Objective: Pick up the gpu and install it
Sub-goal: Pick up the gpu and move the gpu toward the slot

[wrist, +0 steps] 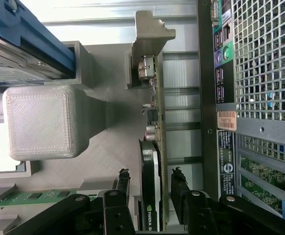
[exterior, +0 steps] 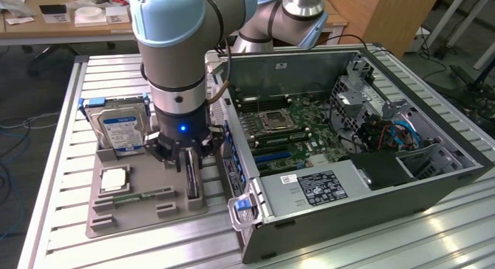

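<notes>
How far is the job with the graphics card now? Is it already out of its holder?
Done: the gripper is positioned over the thin dark graphics card with a pale metal bracket, standing on edge in the grey plastic holder tray. In hand: nothing; the open fingers flank the card without touching it. Left: gripping, lifting and seating it in the open dark computer case.

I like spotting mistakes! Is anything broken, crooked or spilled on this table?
Nothing stands out. The gpu stands straight on its edge in the gray tray, with the open gripper straddling it. The hard drive sits in its slot, and nothing is spilled.
</notes>
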